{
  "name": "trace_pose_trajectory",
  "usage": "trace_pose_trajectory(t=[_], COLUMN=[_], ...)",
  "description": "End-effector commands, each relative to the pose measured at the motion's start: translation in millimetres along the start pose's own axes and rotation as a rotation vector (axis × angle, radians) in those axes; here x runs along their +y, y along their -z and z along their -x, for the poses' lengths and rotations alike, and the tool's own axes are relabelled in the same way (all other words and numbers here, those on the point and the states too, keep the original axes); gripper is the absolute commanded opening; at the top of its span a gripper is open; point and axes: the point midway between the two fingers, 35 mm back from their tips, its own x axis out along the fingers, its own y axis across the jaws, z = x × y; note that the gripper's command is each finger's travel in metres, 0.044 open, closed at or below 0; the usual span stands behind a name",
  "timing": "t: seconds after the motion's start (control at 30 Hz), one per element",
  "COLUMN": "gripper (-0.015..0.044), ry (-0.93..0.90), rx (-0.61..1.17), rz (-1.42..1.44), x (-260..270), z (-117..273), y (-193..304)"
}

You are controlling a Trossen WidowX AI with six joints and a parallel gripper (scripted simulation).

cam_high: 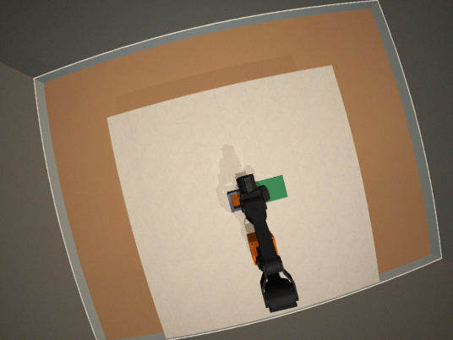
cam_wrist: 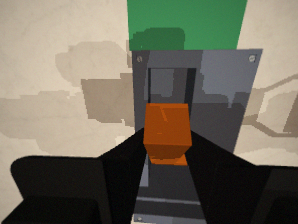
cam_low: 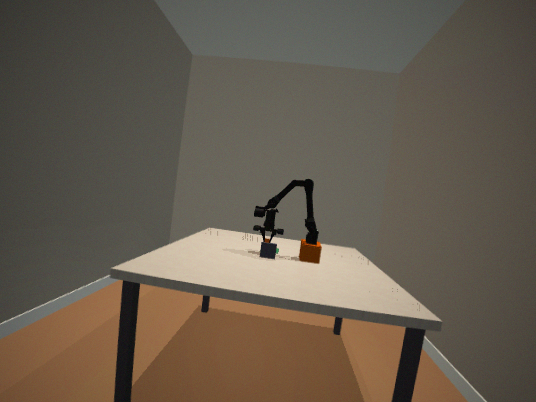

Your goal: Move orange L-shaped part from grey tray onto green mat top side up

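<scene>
Tip-up looks done & pinch made: gripper (cam_wrist: 166, 150) fingers clamp the raised end of the orange part (cam_wrist: 166, 131), which sits above the grey tray (cam_wrist: 225, 95) pocket; left: lift out, carry fwd to green mat (cam_wrist: 186, 22) just beyond tray, lay flat, release.

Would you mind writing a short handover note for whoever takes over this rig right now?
Gripper: shut on the raised end of the orange part, pointing down over the tray.
Part: tipped up, its near end between the fingers; whether the far end is clear of the pocket cannot be told.
Tray: on the table, with the green mat right beyond its far edge; nothing lies on the visible part of the mat.
Done: press and tip, pinch of the raised end.
Left: lift the part out, carry it to the mat, set it flat, top side up, let go.
</scene>
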Motion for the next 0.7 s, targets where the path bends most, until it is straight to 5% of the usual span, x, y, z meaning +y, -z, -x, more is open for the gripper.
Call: trace_pose_trajectory(t=[0.0, 0.67], gripper=[0.0000, 0.0000], ry=[-0.001, 0.007], rx=[0.000, -0.004], rz=[0.000, -0.005], x=[0.3, -1.5], z=[0.3, 25.4], y=[0.0, -0.5])
